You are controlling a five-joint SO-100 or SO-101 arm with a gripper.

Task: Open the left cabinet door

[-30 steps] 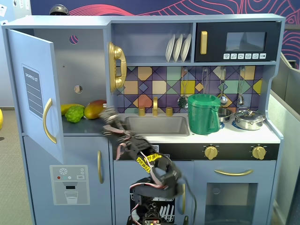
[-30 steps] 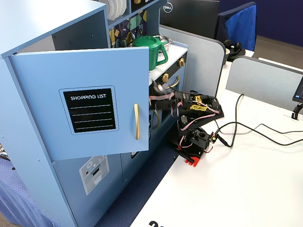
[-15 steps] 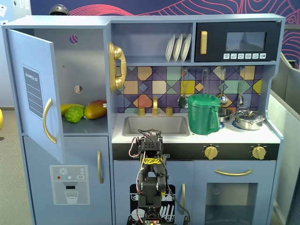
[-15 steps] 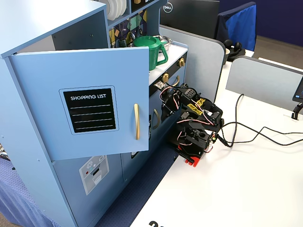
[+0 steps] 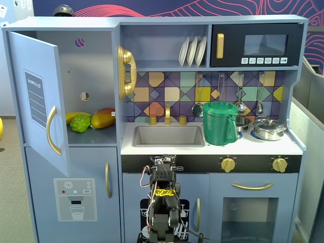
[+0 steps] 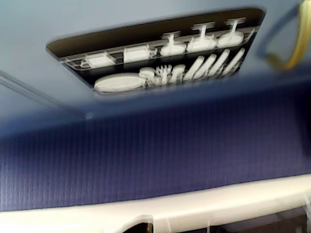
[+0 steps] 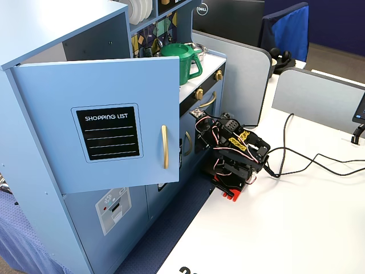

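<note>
The left cabinet door (image 5: 38, 96), light blue with a black "SHOPPING LIST" panel, stands swung wide open; it also shows in the other fixed view (image 7: 102, 128). Its gold bar handle (image 7: 165, 146) is free. My arm (image 5: 162, 202) is folded low in front of the small dish-rack door, well right of the open door. My gripper (image 7: 212, 149) is tucked down on the folded arm and touches nothing; its jaws are shut. The wrist view holds no jaws, only the dish-rack door (image 6: 160, 63), a blue mat (image 6: 155, 155) and the white table edge (image 6: 194, 208).
Toy fruit (image 5: 103, 118) lies on the shelf inside the open cabinet. The water-dispenser door (image 5: 76, 200) is below it. A green pitcher (image 5: 219, 123) and a pot (image 5: 269, 128) stand on the counter by the sink (image 5: 167, 135). Cables (image 7: 308, 162) trail over the white table.
</note>
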